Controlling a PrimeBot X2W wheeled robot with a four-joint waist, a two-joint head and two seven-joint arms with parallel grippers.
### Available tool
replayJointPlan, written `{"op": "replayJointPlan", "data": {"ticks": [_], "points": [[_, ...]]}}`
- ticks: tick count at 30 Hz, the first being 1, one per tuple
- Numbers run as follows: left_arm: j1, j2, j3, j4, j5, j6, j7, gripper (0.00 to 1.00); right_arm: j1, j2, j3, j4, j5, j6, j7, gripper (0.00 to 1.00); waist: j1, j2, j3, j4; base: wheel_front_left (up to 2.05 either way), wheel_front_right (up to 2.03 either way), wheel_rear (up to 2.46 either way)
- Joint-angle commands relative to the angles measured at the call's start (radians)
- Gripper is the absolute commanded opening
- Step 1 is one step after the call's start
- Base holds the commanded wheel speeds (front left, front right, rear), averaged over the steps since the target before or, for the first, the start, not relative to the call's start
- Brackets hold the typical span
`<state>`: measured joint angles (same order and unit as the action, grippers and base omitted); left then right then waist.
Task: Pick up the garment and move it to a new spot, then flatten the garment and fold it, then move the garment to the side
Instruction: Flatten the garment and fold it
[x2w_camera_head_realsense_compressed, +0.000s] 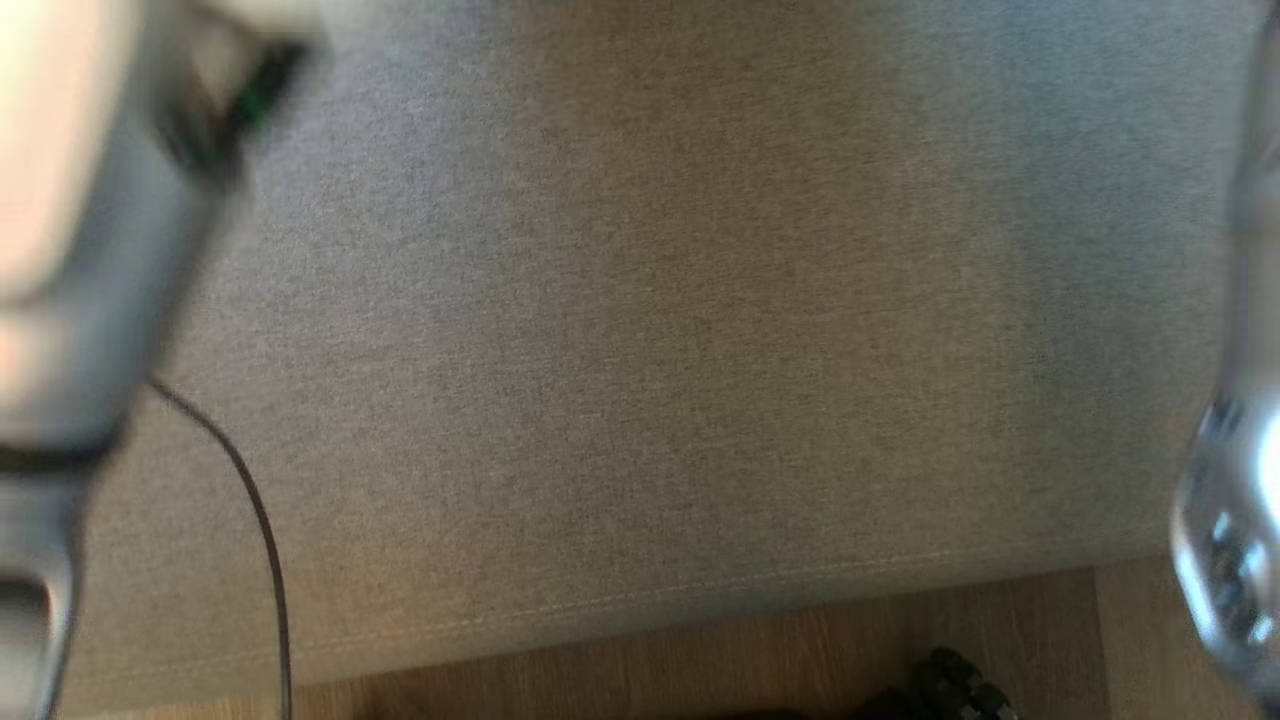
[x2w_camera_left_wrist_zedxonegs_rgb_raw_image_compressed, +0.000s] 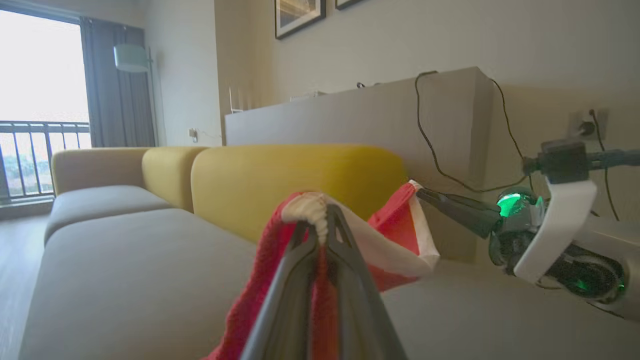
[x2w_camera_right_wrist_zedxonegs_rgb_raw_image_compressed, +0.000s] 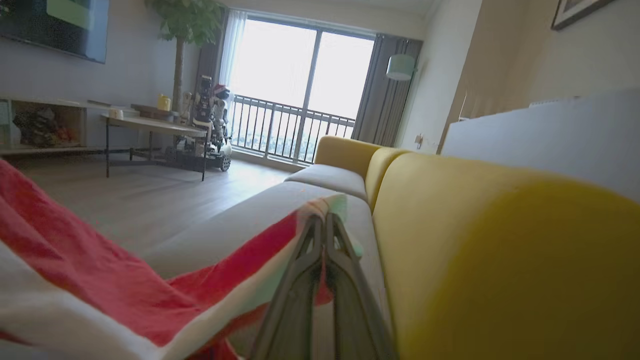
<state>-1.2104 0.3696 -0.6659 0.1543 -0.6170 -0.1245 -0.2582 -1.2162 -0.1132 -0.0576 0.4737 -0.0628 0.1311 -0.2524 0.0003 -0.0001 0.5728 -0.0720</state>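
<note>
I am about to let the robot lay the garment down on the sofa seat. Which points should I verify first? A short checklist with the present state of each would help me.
1. Left end effector shut on the garment at its white hem: ok.
2. Right end effector shut on another edge: ok.
3. Grey sofa seat lies below as a flat landing spot: ok.
4. Black cable crosses the seat's left part: not ok, it may snag.
5. Cloth taut between both grips: not ok, it sags.
6. Lower end of the garment off the seat: cannot tell.
</note>
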Motion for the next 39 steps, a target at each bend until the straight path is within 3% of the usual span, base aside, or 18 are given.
{"op": "replayJointPlan", "data": {"ticks": [1,9,16,26,32,39], "points": [[0.040,0.066,0.002,-0.079,0.007,-0.006,-0.003,0.00,0.083,0.021,-0.006,-0.052,-0.007,0.000,0.004,0.00,-0.0003,0.0001,0.006,0.005,0.00,0.00,0.00],[0.375,0.128,-0.130,-0.248,0.109,-0.006,-0.003,0.00,0.486,0.020,-0.041,-0.156,0.029,0.000,0.011,0.00,-0.0003,0.0001,-0.052,0.013,0.00,0.00,0.00],[0.550,0.148,-0.208,-0.314,0.183,-0.006,-0.003,0.00,0.809,0.046,-0.112,-0.325,0.023,0.000,0.006,0.00,-0.0003,0.0001,-0.116,0.010,0.00,0.00,0.00],[0.745,0.168,-0.245,-0.377,0.201,-0.006,-0.004,0.00,1.055,0.062,-0.168,-0.491,0.053,0.000,0.015,0.00,-0.0003,0.0001,-0.217,-0.011,0.00,0.00,0.00],[0.864,0.122,-0.198,-0.444,0.076,-0.006,-0.004,0.00,1.111,0.063,-0.210,-0.566,0.060,0.000,0.079,0.00,-0.0003,0.0001,-0.239,0.005,0.00,0.00,0.00],[0.872,0.011,-0.154,-0.406,-0.155,-0.006,-0.004,0.00,0.975,0.063,-0.179,-0.541,0.019,0.000,0.163,0.00,-0.0003,0.0001,-0.200,0.070,0.00,0.00,0.00]]}}
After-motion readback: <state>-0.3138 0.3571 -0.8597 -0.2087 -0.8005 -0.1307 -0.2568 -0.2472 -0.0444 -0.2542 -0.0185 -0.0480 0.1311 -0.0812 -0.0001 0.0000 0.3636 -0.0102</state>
